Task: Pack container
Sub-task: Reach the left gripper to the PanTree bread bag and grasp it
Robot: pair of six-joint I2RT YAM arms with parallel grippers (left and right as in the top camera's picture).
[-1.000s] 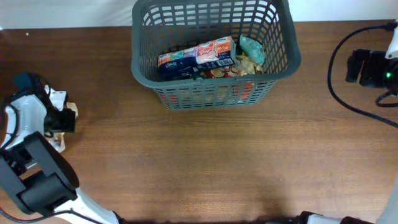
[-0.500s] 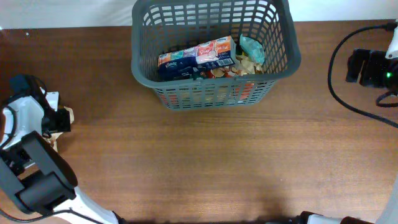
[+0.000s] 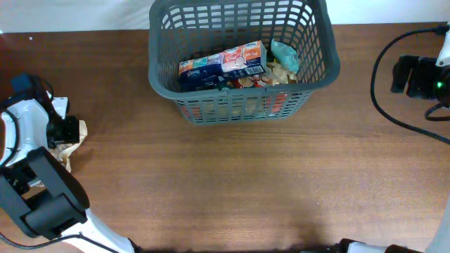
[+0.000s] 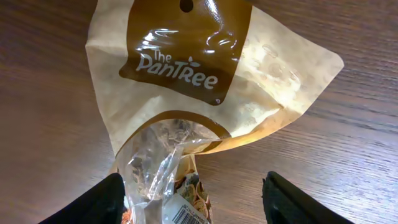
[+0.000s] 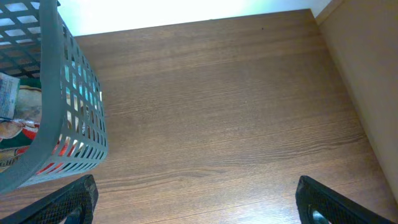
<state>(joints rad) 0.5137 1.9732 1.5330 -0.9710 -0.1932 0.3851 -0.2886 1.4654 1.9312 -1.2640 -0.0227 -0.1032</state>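
The dark grey lattice basket (image 3: 316,76) stands at the table's far middle and holds several packets, among them a blue and red tissue pack (image 3: 223,63). It also shows at the left of the right wrist view (image 5: 74,99). A tan "The PanTree" snack pouch (image 4: 186,81) lies on the table at the far left (image 3: 72,144). My left gripper (image 4: 193,202) is open just over the pouch's lower end, one finger on each side. My right gripper (image 5: 196,205) is open and empty over bare wood at the far right.
Black cables (image 3: 383,91) loop over the table's right side around the right gripper. The left arm's body (image 3: 42,197) fills the front left corner. The table's right edge (image 5: 348,93) runs beside the right gripper.
The left gripper has shifted slightly left and back over the pouch, and more of the pouch now shows beside it. The right arm and basket have not moved.
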